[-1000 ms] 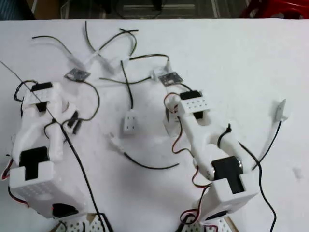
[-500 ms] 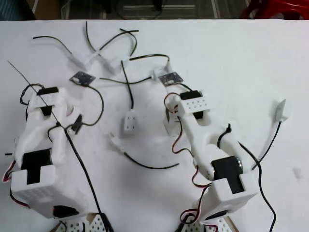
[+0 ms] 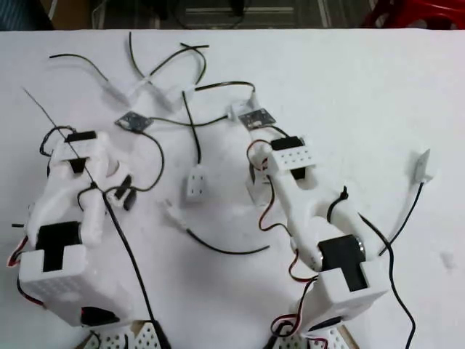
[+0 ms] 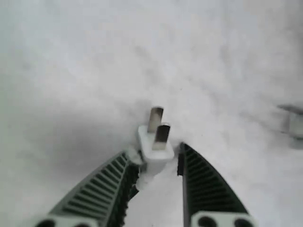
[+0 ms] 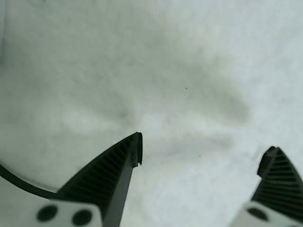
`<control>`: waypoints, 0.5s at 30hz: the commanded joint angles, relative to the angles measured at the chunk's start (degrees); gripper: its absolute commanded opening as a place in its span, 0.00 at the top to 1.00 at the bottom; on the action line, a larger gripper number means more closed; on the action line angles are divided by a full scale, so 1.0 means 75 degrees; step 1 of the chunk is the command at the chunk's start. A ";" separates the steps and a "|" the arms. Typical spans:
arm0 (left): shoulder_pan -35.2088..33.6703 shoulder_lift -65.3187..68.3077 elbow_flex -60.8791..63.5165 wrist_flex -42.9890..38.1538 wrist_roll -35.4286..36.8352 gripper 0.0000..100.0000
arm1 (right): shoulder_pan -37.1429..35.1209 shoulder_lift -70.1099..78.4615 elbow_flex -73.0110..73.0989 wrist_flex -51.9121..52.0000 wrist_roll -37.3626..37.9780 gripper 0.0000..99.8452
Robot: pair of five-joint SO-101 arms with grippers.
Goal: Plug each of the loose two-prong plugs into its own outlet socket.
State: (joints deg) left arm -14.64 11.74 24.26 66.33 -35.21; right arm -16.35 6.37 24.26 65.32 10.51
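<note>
On the big white table [image 3: 349, 80] our job is laid out. The left arm [image 3: 62, 218] has one plug, and the white socket block [image 3: 195, 182] lies between the two arms, apart from that plug.

We think the step now is to carry the plug over and push it in. To do it well, we should go slowly, because the black cord [image 3: 161, 158] trails behind and could tug. The socket block looks loose, so it may slide when we push, and the right arm [image 3: 320, 225] could hold it down. The plug [image 4: 154, 146] should come straight at the block, not tilted. Its two metal prongs [image 4: 157, 124] need to line up with the two holes before we press.

Now for how the arms sit. The left arm is bent over, with its gripper low by the table. The left gripper [image 4: 156, 153] is pinched on the white plug, with one finger on each side. The prongs stick out past the fingertips, so we can watch them as we aim. The right arm reaches forward with its wrist bent down. The right gripper [image 5: 203, 149] is spread wide over bare table and holds nothing. One more loose plug [image 3: 171, 212] lies flat near the socket block, on the side toward the arms, waiting for its turn.
</note>
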 commanded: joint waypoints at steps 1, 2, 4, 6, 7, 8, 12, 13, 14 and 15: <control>0.0170 -0.0029 0.0000 -0.0012 0.0047 0.99 | 0.0064 -0.0311 -0.0035 -0.0041 -0.0012 0.62; 0.0170 -0.0029 0.0000 0.0000 0.0059 0.97 | 0.0064 -0.0311 -0.0035 -0.0041 -0.0012 0.62; 0.0170 -0.0029 0.0000 0.0000 0.0059 0.97 | 0.0064 -0.0311 -0.0035 -0.0041 -0.0012 0.62; 0.0170 -0.0064 0.0000 -0.0012 0.0059 0.98 | 0.0064 -0.0311 -0.0035 -0.0041 -0.0012 0.62; 0.0193 -0.0100 -0.0023 -0.0012 0.0059 0.98 | 0.0064 -0.0311 -0.0035 -0.0041 -0.0012 0.62; 0.0252 -0.0123 -0.0059 0.0023 0.0082 0.98 | 0.0064 -0.0311 -0.0035 -0.0041 -0.0012 0.62; 0.0721 -0.0932 -0.0305 0.0047 0.0926 0.98 | 0.0076 -0.0311 -0.0035 -0.0041 -0.0012 0.62; 0.0815 -0.1377 -0.0305 0.0047 0.1125 0.98 | 0.0076 -0.0311 -0.0035 -0.0041 -0.0012 0.62; 0.0932 -0.1893 -0.0281 0.0047 0.1278 0.98 | 0.0076 -0.0287 -0.0035 -0.0041 -0.0012 0.62; 0.1049 -0.2503 -0.0234 0.0035 0.1383 0.98 | 0.0076 -0.0217 -0.0035 -0.0041 -0.0012 0.62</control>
State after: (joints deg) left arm -10.77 7.96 24.53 66.51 -29.32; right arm -16.35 6.37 24.26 65.32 10.51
